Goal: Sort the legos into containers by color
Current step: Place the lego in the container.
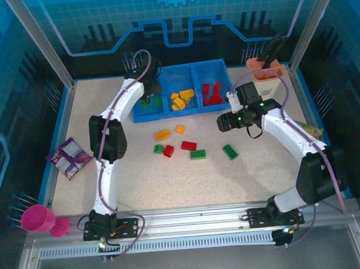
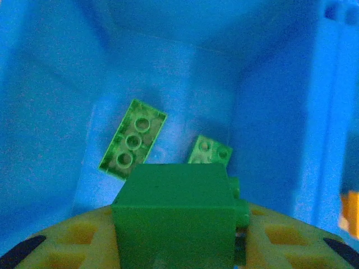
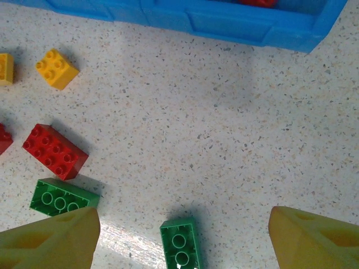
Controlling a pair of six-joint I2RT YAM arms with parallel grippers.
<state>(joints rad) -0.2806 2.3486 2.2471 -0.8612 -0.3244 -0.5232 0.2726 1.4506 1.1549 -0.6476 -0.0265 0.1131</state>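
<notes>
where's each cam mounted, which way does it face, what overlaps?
Top external: above and behind the bases, looking down over the speckled table; both arms in frame.
Left wrist: on the left arm, looking down into the left bay of the blue plastic three-compartment tray; left gripper shut on a green plastic brick.
Right wrist: on the right arm, looking down at the table before the tray's front wall; right gripper open, yellow fingertips at bottom corners.
Shared: top and right wrist both show the red plastic brick.

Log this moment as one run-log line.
left jaws: shut on green brick, over tray's left compartment | right jaws: open, above loose green brick on table | sorted: partly
</notes>
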